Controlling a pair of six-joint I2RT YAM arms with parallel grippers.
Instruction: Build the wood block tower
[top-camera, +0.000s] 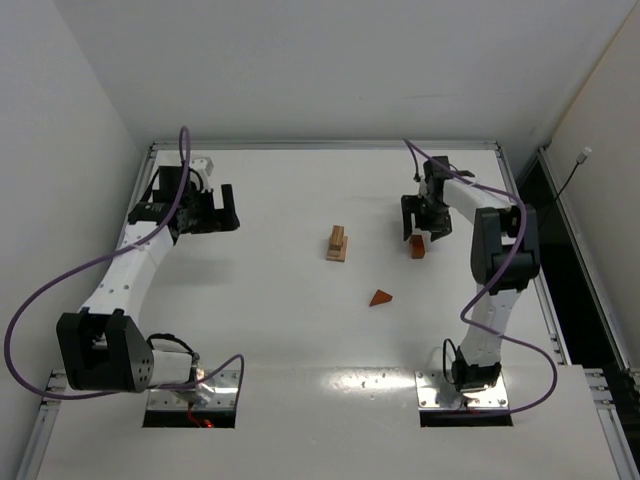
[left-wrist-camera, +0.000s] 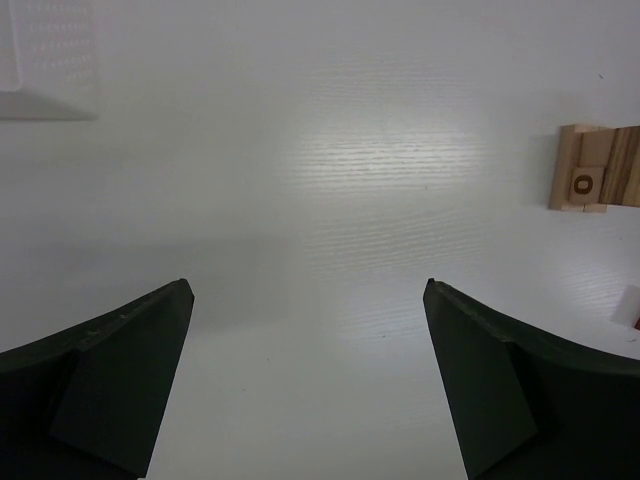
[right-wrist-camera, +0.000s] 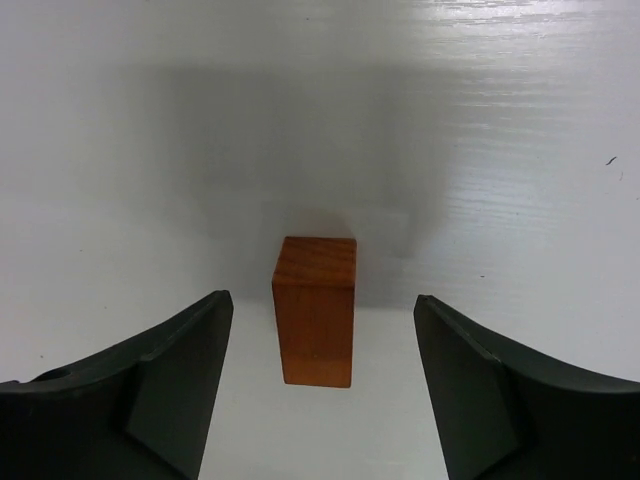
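Note:
A short stack of pale tan blocks, the wood block tower (top-camera: 337, 243), stands mid-table; the left wrist view catches it at the right edge (left-wrist-camera: 592, 180). A reddish-brown rectangular block (right-wrist-camera: 316, 308) lies flat on the table between the fingers of my right gripper (right-wrist-camera: 322, 305), with a gap on each side; the jaws are open and touch nothing. From above, that block (top-camera: 417, 246) sits just below the right gripper (top-camera: 422, 228). A reddish-brown triangular wedge (top-camera: 380, 298) lies loose nearer the front. My left gripper (top-camera: 220, 210) is wide open and empty at the far left (left-wrist-camera: 308, 288).
A pale, shallow white tray corner (left-wrist-camera: 48, 70) shows at the top left of the left wrist view. The table's raised rim (top-camera: 320, 146) runs along the back, and walls close in on both sides.

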